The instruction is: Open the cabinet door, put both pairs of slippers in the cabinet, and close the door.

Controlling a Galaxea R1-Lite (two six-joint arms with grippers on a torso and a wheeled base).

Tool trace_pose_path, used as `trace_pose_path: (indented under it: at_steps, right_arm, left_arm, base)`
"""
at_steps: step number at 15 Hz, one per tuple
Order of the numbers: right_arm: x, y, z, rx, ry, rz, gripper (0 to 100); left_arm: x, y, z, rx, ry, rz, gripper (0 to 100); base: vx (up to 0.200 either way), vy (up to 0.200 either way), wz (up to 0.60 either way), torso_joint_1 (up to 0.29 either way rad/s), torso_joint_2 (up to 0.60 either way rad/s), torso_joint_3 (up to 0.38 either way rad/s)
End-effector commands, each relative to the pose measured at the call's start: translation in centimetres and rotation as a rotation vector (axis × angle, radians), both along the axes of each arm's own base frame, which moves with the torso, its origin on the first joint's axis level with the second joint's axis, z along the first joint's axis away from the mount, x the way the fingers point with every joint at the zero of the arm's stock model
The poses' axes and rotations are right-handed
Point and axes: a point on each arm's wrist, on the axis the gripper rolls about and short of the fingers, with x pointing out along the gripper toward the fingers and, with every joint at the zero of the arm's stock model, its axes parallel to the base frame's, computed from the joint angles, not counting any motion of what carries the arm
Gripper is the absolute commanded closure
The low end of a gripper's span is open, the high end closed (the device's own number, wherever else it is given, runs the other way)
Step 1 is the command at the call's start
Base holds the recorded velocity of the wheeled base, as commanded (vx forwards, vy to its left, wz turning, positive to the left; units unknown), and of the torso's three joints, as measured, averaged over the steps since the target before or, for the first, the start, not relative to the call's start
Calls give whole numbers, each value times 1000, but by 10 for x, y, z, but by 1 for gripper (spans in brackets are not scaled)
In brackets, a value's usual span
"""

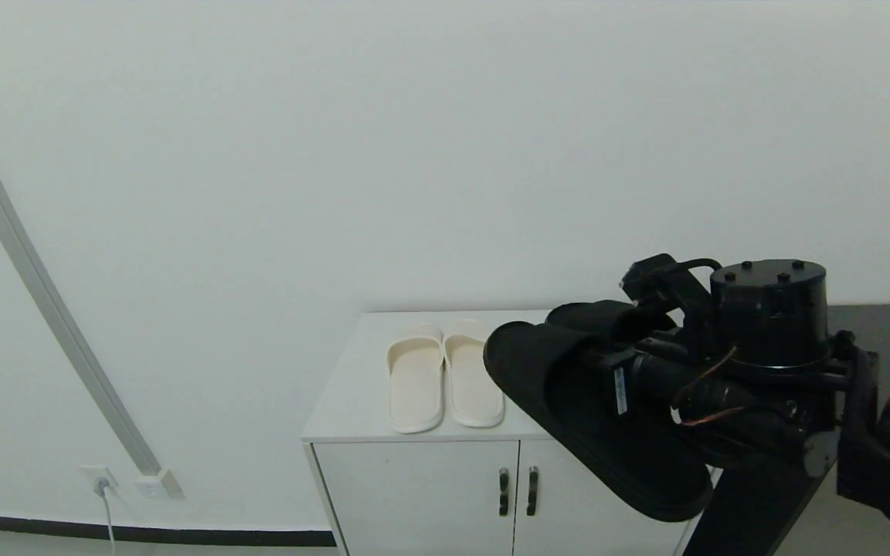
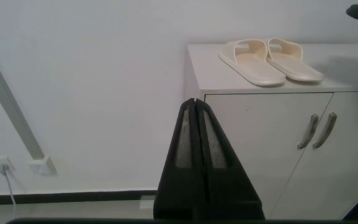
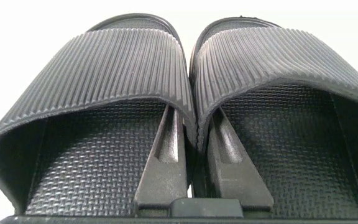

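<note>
Right gripper (image 3: 194, 118): clamped black slippers (image 1: 607, 432) aloft near cabinet (image 1: 348, 401)
Left gripper (image 2: 195, 109): fingers pressed together, empty
White slippers (image 1: 445, 374): lay on cabinet top
Doors (image 1: 414, 494): were shut

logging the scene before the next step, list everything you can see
cabinet: 1, white, against the wall, both doors shut
handles: 2, dark, side by side where the doors meet
white slippers: 1 pair, cream, side by side on the cabinet top
black slippers: 1 pair, black, held in the air in front of the cabinet's right part
rail: 1, grey, slanting down the wall left of the cabinet
socket: 1, white, low on the wall near the rail's foot, cable plugged in
skirting: 1, black, along the wall's foot
left gripper: 1, black, shut and empty, facing the cabinet's left side
right gripper: 1, black, shut on the black slippers, one finger inside each
</note>
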Motion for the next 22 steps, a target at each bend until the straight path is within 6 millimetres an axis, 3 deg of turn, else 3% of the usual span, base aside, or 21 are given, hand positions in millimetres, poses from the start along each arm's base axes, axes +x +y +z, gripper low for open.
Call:
trace_pose_path:
  at_steps: [1,11,20,22]
  right_arm:
    - [-15,-9,14,26,-27,28,100]
    - [-26,-11,2,52,49,235,100]
    - [-29,-11,-1,46,58,249,100]
    - [-30,-11,-1,46,58,250,100]
  left_arm:
    - [0,0,0,-1,1,0,100]
    - [0,0,0,0,1,0,100]
    - [0,0,0,-1,1,0,100]
    - [0,0,0,-1,1,0,100]
  base:
    - [0,0,0,0,0,0]
    - [0,0,0,0,0,0]
    - [-200,0,0,1,-2,4]
    - [0,0,0,0,0,0]
